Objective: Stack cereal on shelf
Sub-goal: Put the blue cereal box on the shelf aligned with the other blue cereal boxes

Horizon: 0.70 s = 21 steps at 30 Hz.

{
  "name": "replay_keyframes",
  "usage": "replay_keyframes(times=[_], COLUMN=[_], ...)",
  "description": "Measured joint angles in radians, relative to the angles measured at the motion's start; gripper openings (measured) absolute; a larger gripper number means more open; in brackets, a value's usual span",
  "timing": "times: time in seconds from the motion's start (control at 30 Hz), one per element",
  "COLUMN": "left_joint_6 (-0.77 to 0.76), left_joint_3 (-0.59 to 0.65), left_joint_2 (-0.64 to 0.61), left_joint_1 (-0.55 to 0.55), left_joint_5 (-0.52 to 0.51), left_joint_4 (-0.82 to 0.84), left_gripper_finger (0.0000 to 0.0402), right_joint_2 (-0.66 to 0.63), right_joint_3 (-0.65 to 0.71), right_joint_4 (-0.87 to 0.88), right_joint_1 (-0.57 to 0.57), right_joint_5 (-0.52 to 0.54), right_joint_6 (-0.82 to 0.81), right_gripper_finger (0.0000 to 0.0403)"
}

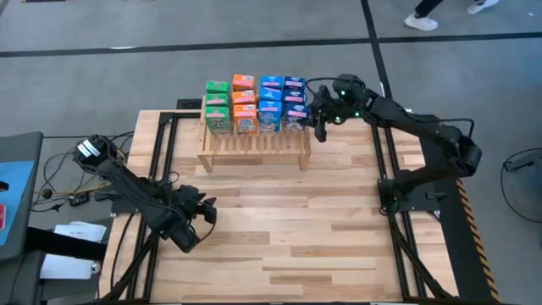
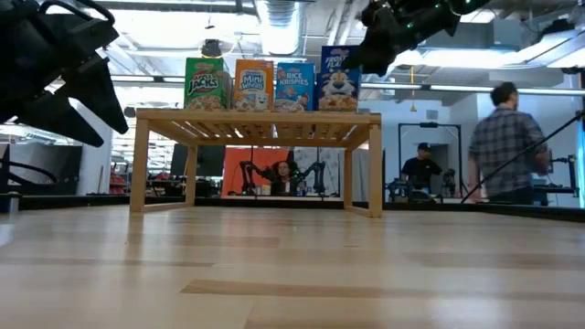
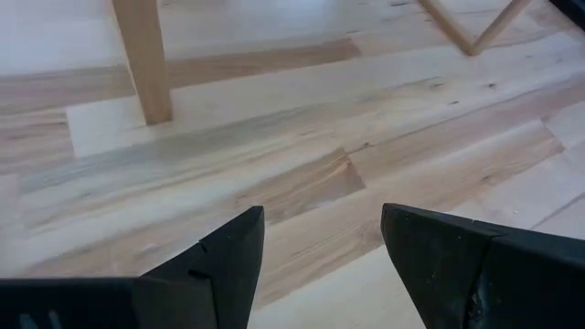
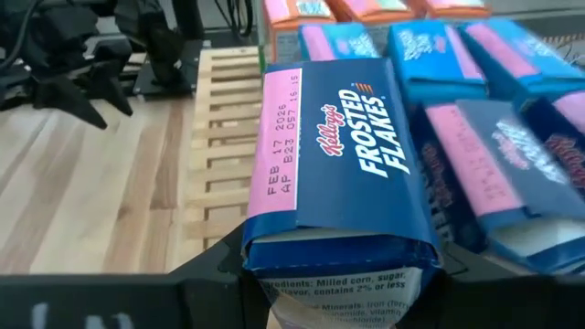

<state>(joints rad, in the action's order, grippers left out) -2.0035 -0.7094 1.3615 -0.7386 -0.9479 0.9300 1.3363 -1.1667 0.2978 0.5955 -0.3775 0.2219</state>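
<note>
Nearest the front edge of the wooden table (image 1: 279, 246), the left gripper (image 1: 206, 212) waits low over bare planks at the left side, its two dark fingers (image 3: 228, 260) apart with nothing between them. Two shelf legs show beyond them in the left wrist view.

Farther back, the light-wood shelf (image 1: 254, 146) stands on the table's rear half, its slatted front part uncovered. The cereal boxes (image 1: 244, 106) fill the shelf's rear part in four upright rows: green at left, then orange, light blue and dark blue.

At the right end of the shelf, the right gripper (image 1: 320, 124) is clamped on a dark blue Frosted Flakes box (image 4: 343, 164), held at the end of the dark blue row, beside the other blue boxes.

Beyond the table, people (image 2: 507, 142) stand in the room.
</note>
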Motion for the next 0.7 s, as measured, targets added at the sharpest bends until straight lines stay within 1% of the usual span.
replay_keyframes(times=[0.17, 0.27, 0.7], left_joint_6=[0.03, 0.03, 0.044], left_joint_3=[0.0, 0.0, 0.0], left_joint_2=[-0.014, -0.014, -0.014], left_joint_1=[0.018, 0.025, 0.056], left_joint_5=[-0.003, -0.005, -0.006], left_joint_4=[0.0, -0.001, -0.005], left_gripper_finger=[0.021, 0.021, 0.021], right_joint_2=[0.011, 0.023, 0.088], right_joint_3=[-0.003, -0.003, -0.004], right_joint_4=[-0.007, -0.01, -0.03], right_joint_1=[0.033, 0.044, 0.061], right_joint_5=[-0.023, -0.068, -0.073], right_joint_6=[0.015, 0.014, 0.012], right_gripper_finger=[0.0186, 0.0186, 0.0186])
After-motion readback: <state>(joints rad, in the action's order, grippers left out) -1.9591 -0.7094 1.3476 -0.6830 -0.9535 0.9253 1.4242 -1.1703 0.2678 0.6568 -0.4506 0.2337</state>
